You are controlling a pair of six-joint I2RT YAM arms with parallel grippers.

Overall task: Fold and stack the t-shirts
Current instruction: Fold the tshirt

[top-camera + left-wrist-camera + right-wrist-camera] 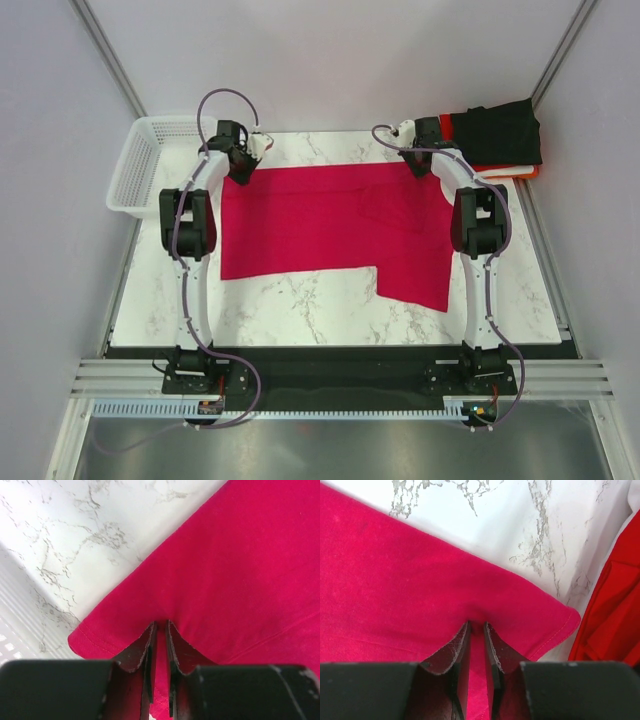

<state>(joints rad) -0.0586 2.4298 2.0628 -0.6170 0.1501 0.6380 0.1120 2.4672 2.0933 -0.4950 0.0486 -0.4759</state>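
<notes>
Over the marble counter, from above: crimson-pink t-shirt spread flat mid-counter; folded black t-shirt at the far right corner; white mesh basket at far left, on the counter's corner. At the left wrist: left jaws clamped on the shirt's hem, near its corner. At the right wrist: right jaws slightly open at the hem near the opposite corner, orange-red t-shirt just beside.

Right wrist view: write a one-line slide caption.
Right gripper slightly open at the edge of the crimson t-shirt near its corner, marble table behind, orange-red shirt alongside.
</notes>
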